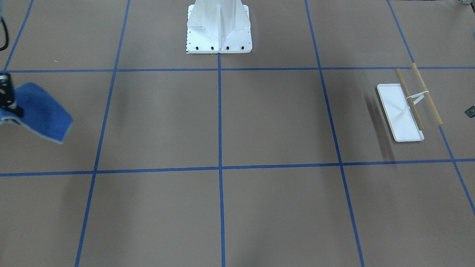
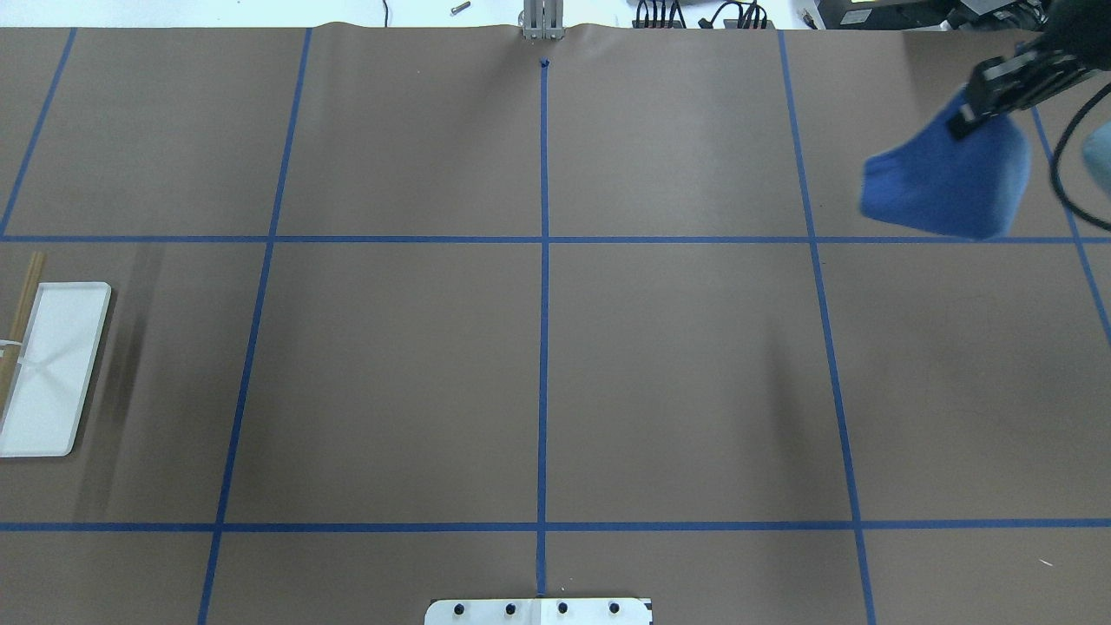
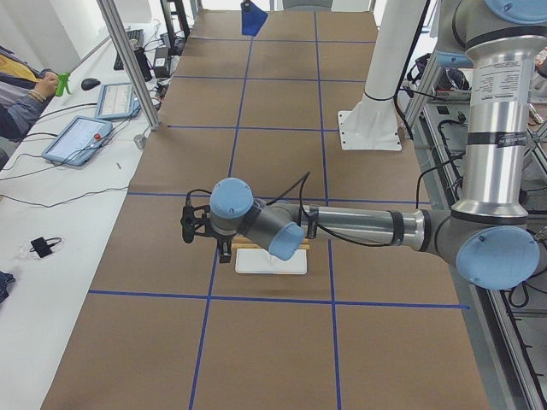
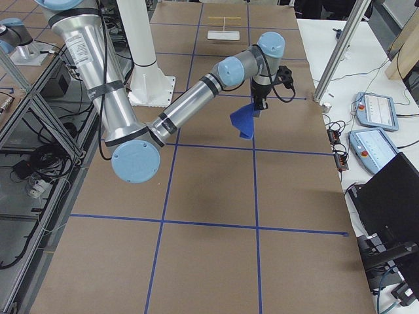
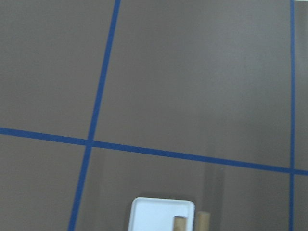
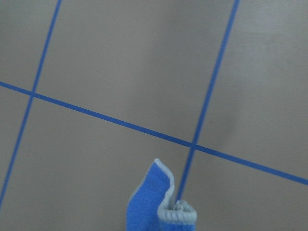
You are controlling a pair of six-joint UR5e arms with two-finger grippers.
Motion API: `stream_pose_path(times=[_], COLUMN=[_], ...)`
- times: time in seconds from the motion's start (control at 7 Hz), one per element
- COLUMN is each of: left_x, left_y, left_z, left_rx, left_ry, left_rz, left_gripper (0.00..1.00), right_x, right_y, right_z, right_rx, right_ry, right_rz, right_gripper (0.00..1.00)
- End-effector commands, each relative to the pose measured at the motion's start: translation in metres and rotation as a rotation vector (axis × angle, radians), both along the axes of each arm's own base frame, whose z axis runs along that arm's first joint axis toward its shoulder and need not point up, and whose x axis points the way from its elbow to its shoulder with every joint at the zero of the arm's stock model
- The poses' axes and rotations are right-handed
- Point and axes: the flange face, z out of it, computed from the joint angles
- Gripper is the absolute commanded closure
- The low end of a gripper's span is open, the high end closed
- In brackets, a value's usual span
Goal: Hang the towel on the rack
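Towel (image 2: 950, 178): bright blue with grey edging. Pinched at an upper corner and hanging in loose folds above the table. Located at the robot's right end, toward the far edge; lower hem slack, off the surface.

Right gripper (image 2: 962, 123): fingers clamped on the towel's top edge — cloth bunched between them, as seen in the right wrist view.

Rack (image 1: 399, 107): upright on the table at the robot's left end, well apart from the towel. Flat white tray base, white post, two parallel light-wood bars set above the tray's long side.

Left gripper (image 3: 225, 253): pointing down, near the rack's bars in the left side view. Seen clearly only there — whether apart or together cannot be told.

Table (image 1: 278, 118): brown paper surface, marked in squares with blue tape.

Pedestal (image 1: 219, 29): large, white, bolted down at the robot's edge, midway between towel and rack.
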Motion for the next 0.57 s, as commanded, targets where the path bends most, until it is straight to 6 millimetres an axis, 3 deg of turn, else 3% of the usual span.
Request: stream_pose_path(times=[0.0, 0.14, 0.29, 0.43], left_x=[0.058, 0.071, 0.107, 0.141], left_y=[-0.042, -0.051, -0.043, -0.035], left_z=[-0.090, -0.122, -0.137, -0.136], left_rx=[-0.091, -0.017, 0.123, 0.250], left_ry=[0.111, 0.134, 0.169, 0.203], left_rz=[-0.045, -0.028, 0.040, 0.086], left_gripper=[0.02, 0.02, 0.02, 0.02], right_x=[-0.127, -0.169, -0.188, -0.200], right_y=[0.044, 0.063, 0.076, 0.081], right_z=[-0.093, -0.115, -0.139, -0.162], right_rx=[-0.026, 0.031, 0.047, 0.074], right_ry=[-0.075, -0.115, -0.143, -0.166], right_rz=[0.041, 0.027, 0.022, 0.010], right_gripper=[1.00, 1.00, 1.00, 1.00])
